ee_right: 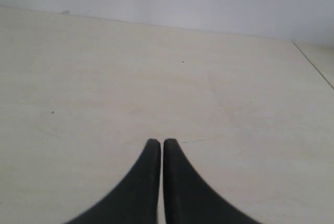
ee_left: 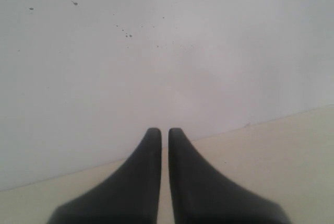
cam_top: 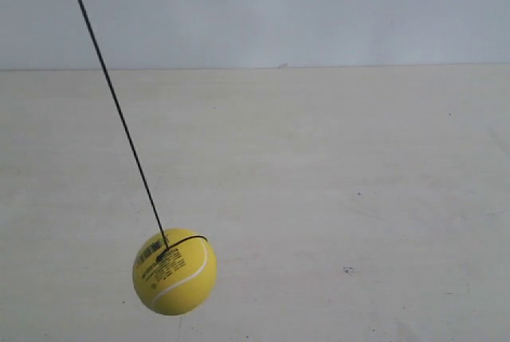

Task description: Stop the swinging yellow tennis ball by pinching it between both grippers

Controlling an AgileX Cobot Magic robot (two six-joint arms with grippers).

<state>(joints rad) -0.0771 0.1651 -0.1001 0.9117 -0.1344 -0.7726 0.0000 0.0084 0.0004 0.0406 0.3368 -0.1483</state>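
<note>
Pale table [cam_top: 335, 167], ball [cam_top: 174, 272] apart from jaws

Soft, even, fairly bright light fills all three views. In the exterior view the pale counter [cam_top: 335, 198] looks washed out and slightly grainy. The ball [cam_top: 174, 272] is lit on top and dimmer underneath, its print fairly sharp. Both wrist views are hazy: the left gripper [ee_left: 164, 132] and right gripper [ee_right: 158, 143] show as flat black shapes, blurring toward the near frame edge.
</note>
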